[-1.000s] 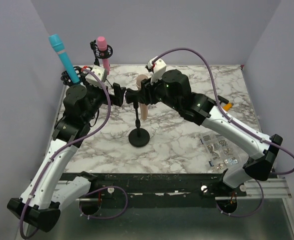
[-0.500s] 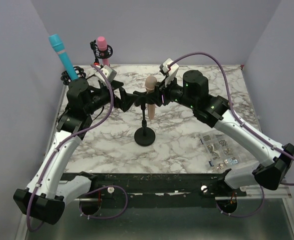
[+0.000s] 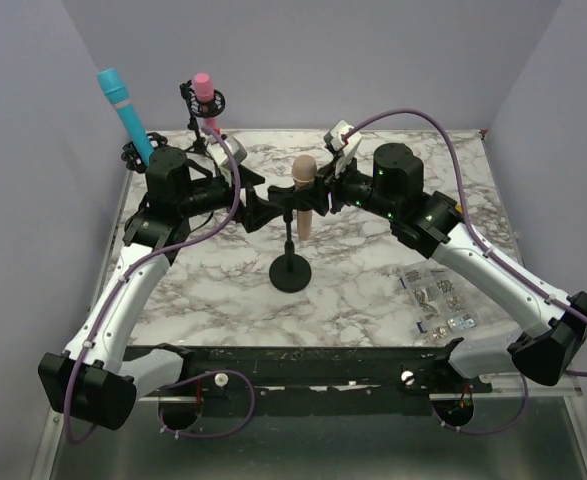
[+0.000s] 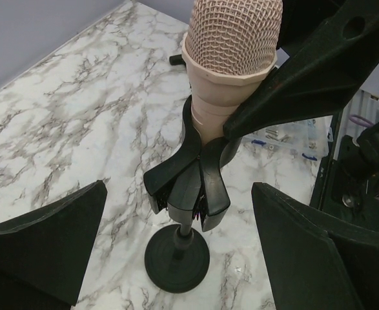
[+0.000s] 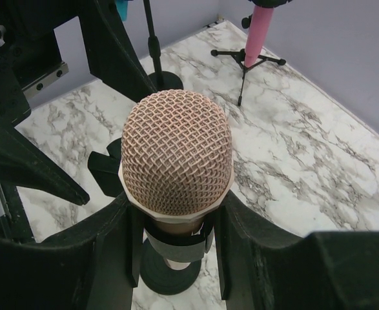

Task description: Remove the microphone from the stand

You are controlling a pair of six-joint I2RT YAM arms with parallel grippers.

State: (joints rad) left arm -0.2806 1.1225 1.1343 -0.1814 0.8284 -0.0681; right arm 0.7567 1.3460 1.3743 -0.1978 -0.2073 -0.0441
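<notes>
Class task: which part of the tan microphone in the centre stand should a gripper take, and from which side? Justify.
Take the tan microphone by its smooth neck just below the mesh head, above the stand clip, coming in level from the right. It stands near upright, and the wider head stops a grip slipping upward. The right gripper holds it there.

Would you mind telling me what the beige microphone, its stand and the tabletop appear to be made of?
The microphone: head looks like woven metal mesh in matte peach, wire grid visible; body smooth, probably plastic. The stand: matte black, likely plastic clip on metal rod and base, though unsure. The tabletop: white, grey-veined marble look, possibly printed laminate.
</notes>
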